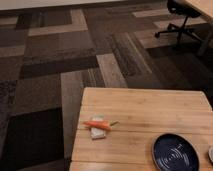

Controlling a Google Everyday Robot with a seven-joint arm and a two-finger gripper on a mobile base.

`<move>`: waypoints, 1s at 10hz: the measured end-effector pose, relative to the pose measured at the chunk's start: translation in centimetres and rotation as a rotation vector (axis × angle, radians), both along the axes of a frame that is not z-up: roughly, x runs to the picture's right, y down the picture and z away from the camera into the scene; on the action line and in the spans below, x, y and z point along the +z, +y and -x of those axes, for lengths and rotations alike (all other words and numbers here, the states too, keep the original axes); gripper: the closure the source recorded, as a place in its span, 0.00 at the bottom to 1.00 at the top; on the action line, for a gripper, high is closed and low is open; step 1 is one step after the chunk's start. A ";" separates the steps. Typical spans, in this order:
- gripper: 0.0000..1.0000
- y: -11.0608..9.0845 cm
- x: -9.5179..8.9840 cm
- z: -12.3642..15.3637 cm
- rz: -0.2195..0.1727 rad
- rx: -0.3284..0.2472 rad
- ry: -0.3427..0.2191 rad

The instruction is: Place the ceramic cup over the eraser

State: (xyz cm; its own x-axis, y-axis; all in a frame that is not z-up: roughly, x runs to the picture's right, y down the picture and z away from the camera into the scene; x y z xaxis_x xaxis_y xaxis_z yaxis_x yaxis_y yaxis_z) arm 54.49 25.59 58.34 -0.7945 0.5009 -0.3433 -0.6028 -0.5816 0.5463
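The eraser [98, 133] is a small pale flat block on the wooden table [150, 107], near its left edge. A thin orange carrot-like thing with a green tip [99, 125] lies across its top edge. A sliver of a pale white rounded thing [210, 153] shows at the right edge of the view, right of the plate; it may be the ceramic cup, mostly cut off. The gripper is not in view.
A dark blue round plate [175, 153] lies on the table at the front right. Patterned carpet [60, 75] spreads to the left and beyond. An office chair base [177, 30] and a desk leg [204, 42] stand at the far right.
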 end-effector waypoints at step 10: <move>0.34 -0.4 1.3 -0.1 -0.008 -0.075 -0.020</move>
